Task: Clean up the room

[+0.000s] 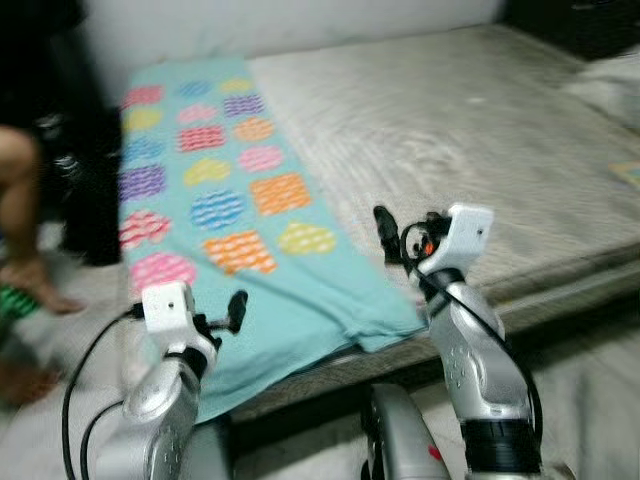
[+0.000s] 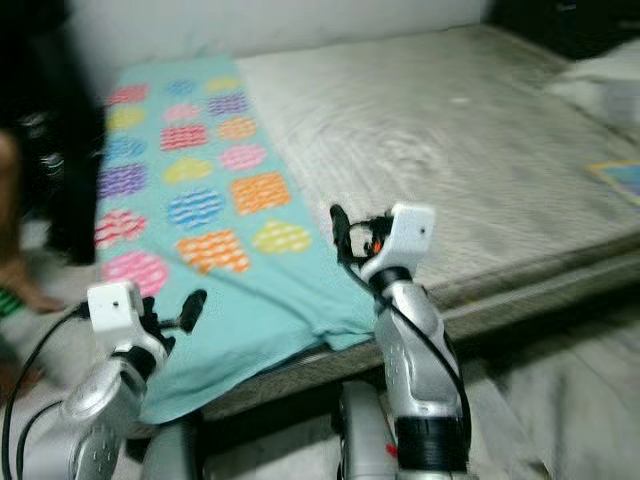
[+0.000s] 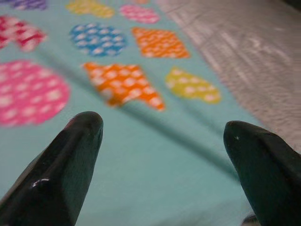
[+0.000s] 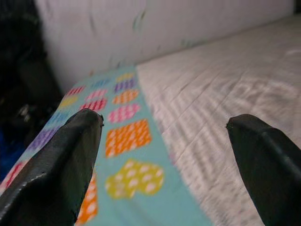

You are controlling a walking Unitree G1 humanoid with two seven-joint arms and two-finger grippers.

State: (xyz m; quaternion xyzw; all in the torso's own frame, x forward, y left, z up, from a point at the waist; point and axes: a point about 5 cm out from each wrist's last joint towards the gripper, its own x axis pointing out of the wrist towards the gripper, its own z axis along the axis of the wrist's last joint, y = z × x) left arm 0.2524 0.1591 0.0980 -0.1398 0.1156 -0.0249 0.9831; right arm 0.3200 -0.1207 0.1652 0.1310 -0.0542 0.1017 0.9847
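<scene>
A teal blanket (image 1: 250, 230) patterned with bright shapes lies along the left side of a grey mattress (image 1: 470, 130), its near end drooping over the edge; my left gripper (image 3: 162, 136) and right gripper (image 4: 164, 132) hover above it, both spread wide, holding nothing; I judge pinching the near hem best; a person's leg (image 1: 20, 220) crowds my left, open mattress lies right.

Blanket (image 1: 250, 230): turquoise ground, rows of round, heart-shaped and square patches in pink, orange, yellow, blue, purple and red, each speckled or striped with white. Mattress (image 1: 470, 150): grey-beige, faint wavy quilted lines. Wall (image 4: 155, 23): off-white, a few dark smudges. Arms silver, wrist housings white; left gripper (image 3: 162, 141) and right gripper (image 4: 164, 136) have glossy black fingers.
</scene>
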